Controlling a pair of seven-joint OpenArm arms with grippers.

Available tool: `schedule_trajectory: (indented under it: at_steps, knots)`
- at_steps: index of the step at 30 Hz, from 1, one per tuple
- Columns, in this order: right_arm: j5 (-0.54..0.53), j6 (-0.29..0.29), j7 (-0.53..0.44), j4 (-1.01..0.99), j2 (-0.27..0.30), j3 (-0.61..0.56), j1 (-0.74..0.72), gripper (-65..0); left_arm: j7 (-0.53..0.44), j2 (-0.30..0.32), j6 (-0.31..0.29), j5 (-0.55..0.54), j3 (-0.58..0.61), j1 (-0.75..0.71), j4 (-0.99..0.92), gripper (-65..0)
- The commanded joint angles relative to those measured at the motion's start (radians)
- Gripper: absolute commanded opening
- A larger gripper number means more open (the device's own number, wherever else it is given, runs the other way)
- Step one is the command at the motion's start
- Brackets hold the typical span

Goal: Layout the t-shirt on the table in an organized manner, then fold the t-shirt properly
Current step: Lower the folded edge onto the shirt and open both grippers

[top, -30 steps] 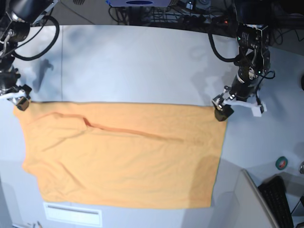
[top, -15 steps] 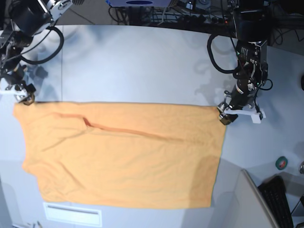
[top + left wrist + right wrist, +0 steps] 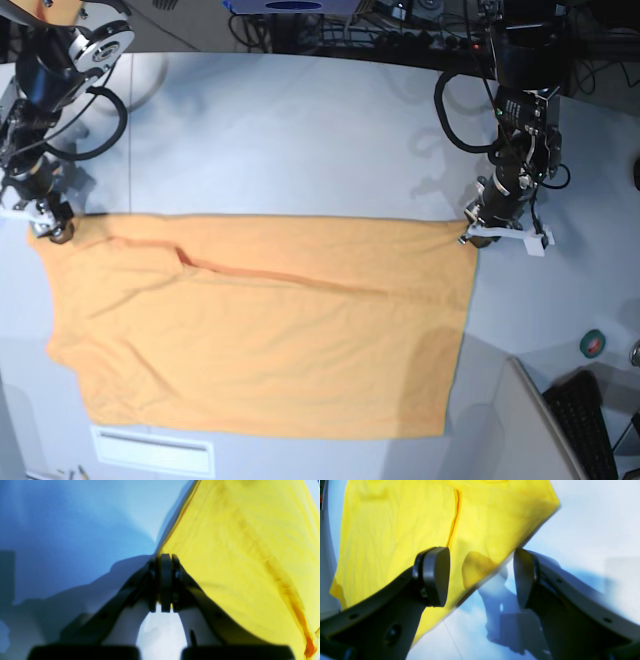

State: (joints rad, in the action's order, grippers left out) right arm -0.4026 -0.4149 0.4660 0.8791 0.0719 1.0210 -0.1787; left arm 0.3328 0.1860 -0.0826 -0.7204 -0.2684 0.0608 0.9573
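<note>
The orange-yellow t-shirt (image 3: 260, 330) lies spread flat on the white-grey table (image 3: 300, 130), with one long crease across its upper half. My left gripper (image 3: 472, 236) sits at the shirt's far right corner. In the left wrist view its jaws are pressed together (image 3: 165, 555) at the corner of the cloth (image 3: 237, 555). My right gripper (image 3: 52, 226) is at the far left corner. In the right wrist view it is open (image 3: 480, 577), and the shirt's edge (image 3: 395, 530) runs under the gap between its fingers (image 3: 436, 576).
A green tape roll (image 3: 593, 343) and a black keyboard (image 3: 590, 420) lie at the right front. A white label strip (image 3: 152, 450) sits by the front edge below the shirt. Cables and equipment line the back edge (image 3: 400, 20).
My right gripper has shifted along the shirt's far left corner and now stands open. My left gripper has closed and moved slightly right at the far right corner. The shirt has stayed flat.
</note>
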Motion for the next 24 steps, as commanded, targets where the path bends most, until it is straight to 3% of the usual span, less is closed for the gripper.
schedule_trajectory:
  at_steps: [1,5,12,14,15,18,24]
  knots:
    - [-0.006,-0.003,-0.019,-0.007,0.016,0.0,-0.014,-27.2,0.005,0.01,0.002,-0.001,-0.001,0.009,0.009,-65.0]
    - [-0.006,-0.003,-0.098,-0.071,0.035,-0.001,-0.023,-27.3,0.005,0.01,0.002,0.0,-0.001,0.009,0.013,-65.0]
    - [-0.006,-0.003,-0.112,-0.156,0.067,-0.001,-0.051,-27.8,0.005,0.011,0.002,0.0,-0.001,0.009,0.015,-65.0]
    - [-0.006,-0.003,-0.112,-0.157,0.073,-0.001,-0.054,-33.5,0.005,0.011,0.002,0.0,-0.001,0.009,0.015,-65.0]
    - [-0.006,-0.003,-0.112,-0.157,0.073,-0.001,-0.054,-39.3,0.005,0.011,0.002,0.0,-0.001,0.009,0.015,-65.0]
    - [-0.006,-0.003,-0.114,-0.157,0.073,-0.001,-0.057,-63.2,0.005,0.011,0.002,0.002,-0.001,0.009,0.015,-65.0]
    - [-0.005,-0.003,-0.103,-0.153,0.073,-0.001,-0.038,-65.0,0.041,0.014,0.002,0.002,-0.001,-0.003,0.03,-65.0]
